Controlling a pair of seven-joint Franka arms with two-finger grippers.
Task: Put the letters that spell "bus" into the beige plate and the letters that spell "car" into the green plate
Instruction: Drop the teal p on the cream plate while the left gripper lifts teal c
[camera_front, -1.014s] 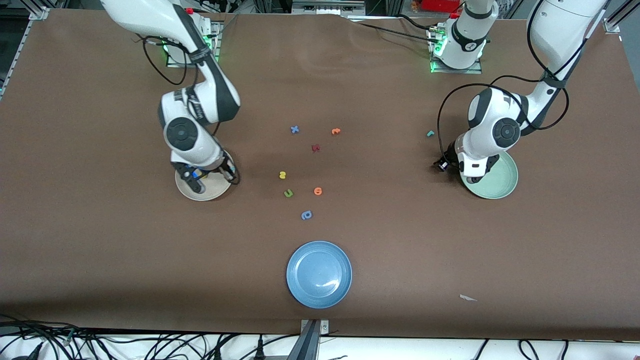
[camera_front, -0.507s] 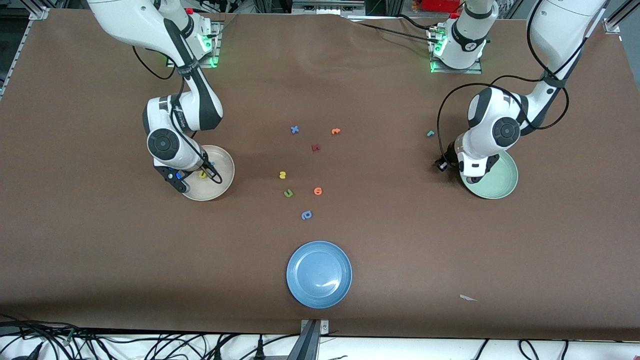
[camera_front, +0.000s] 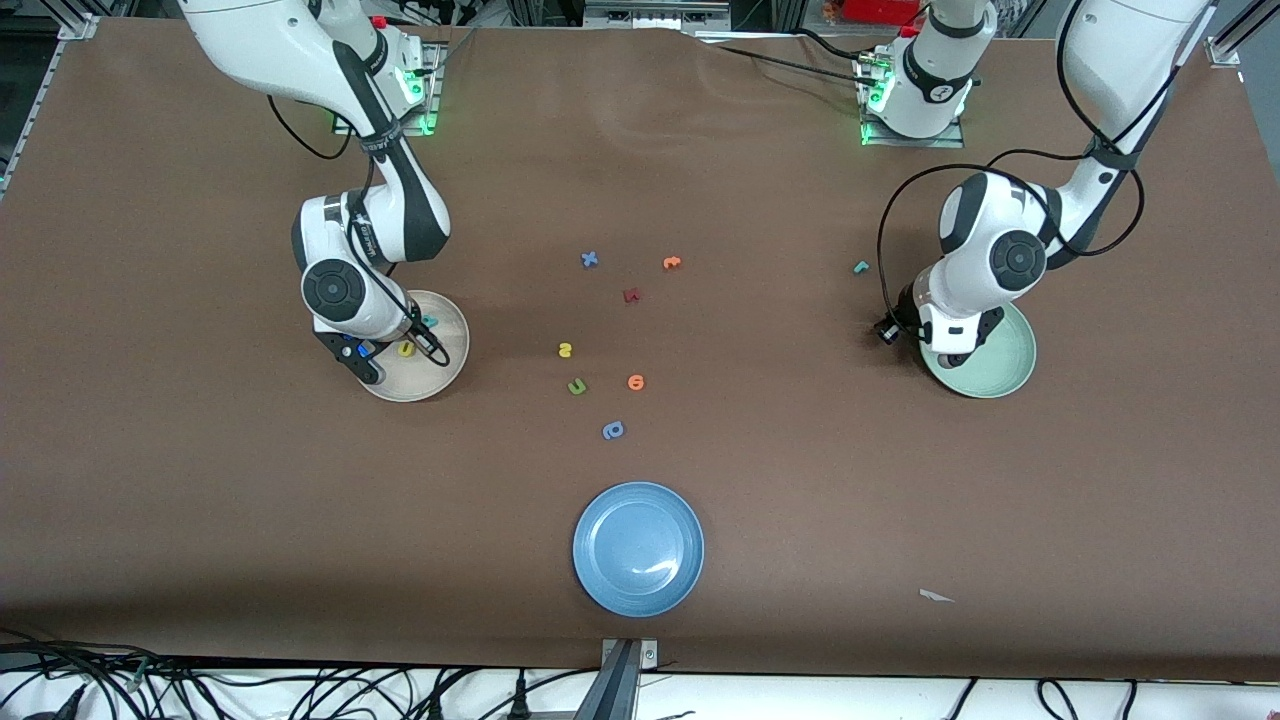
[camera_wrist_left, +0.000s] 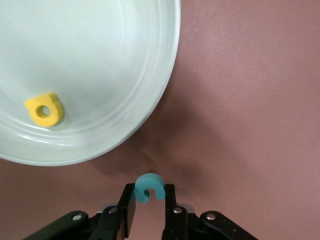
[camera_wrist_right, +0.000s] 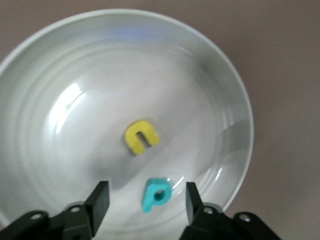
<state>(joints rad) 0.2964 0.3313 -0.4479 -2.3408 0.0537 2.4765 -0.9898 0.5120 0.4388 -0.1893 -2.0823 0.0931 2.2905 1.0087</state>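
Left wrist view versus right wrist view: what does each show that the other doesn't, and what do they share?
Only the left wrist view shows the green plate holding the yellow a, and the left gripper shut on the teal c over bare table beside that plate.

Only the right wrist view shows the beige plate holding the yellow u and teal b, with the right gripper, jaws open, above them.

Both show the brown table.

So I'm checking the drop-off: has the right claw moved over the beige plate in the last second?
Yes. The right claw has shifted over the inside of the beige plate toward the right arm's end of the table.
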